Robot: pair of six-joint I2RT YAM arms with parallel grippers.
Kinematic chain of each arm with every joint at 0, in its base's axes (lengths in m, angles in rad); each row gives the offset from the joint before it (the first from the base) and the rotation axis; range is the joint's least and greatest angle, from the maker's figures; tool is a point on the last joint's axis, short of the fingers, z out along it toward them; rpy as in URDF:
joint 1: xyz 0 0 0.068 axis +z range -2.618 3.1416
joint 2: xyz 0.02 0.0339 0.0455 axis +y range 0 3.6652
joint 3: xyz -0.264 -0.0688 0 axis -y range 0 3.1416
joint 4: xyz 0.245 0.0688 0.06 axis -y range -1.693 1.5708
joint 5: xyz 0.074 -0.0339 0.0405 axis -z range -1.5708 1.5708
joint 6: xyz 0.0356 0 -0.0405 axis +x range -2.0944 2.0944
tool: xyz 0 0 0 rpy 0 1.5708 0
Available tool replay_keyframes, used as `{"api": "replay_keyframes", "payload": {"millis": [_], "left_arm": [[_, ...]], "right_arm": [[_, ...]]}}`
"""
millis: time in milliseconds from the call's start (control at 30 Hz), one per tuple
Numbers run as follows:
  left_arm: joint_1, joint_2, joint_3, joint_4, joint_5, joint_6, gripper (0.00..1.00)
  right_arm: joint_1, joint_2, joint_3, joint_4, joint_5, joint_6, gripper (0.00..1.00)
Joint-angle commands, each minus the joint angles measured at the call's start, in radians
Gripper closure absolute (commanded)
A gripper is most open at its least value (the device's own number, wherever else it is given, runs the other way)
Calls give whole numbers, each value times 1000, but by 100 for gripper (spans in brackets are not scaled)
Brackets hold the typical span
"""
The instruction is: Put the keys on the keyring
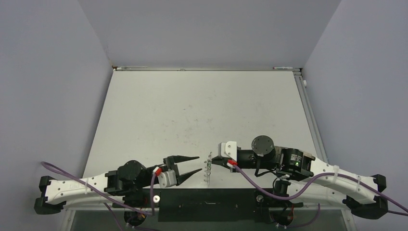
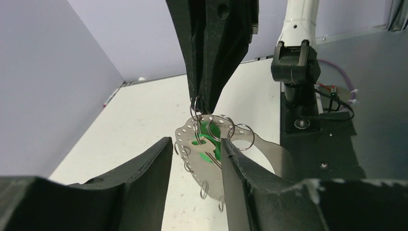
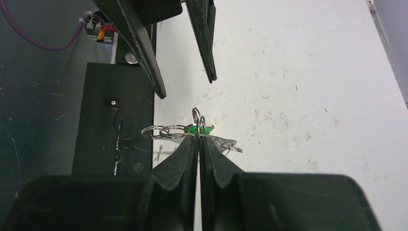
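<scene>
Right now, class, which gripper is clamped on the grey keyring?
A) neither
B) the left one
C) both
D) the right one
D: the right gripper has its jaws pressed shut on the edge of the keyring, while the left gripper has its jaws standing apart.

Robotics lab, bench-top test cell. A white, scuffed tabletop (image 1: pixel 192 106) is boxed in by plain lavender-grey walls (image 1: pixel 48 72) at 9, 12 and 3 o'clock. At 6 o'clock a black base plate (image 1: pixel 207 204) carries two white-and-black machines, the left arm (image 1: pixel 82 185) and the right arm (image 1: pixel 332 175). Purple cables (image 1: pixel 248 177) trail along both. Each arm ends in a black two-finger tool, the left claw (image 1: pixel 199 163) and the right claw (image 1: pixel 213 162).
</scene>
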Motion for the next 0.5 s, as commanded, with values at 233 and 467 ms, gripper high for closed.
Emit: {"api": "replay_keyframes", "payload": {"millis": [233, 467], "left_arm": [[0, 98, 64, 176, -18, -169, 65], [1, 126, 81, 191, -48, -168, 68]], "right_arm": [[9, -72, -49, 214, -54, -17, 95], [12, -66, -52, 216, -75, -22, 95]]}}
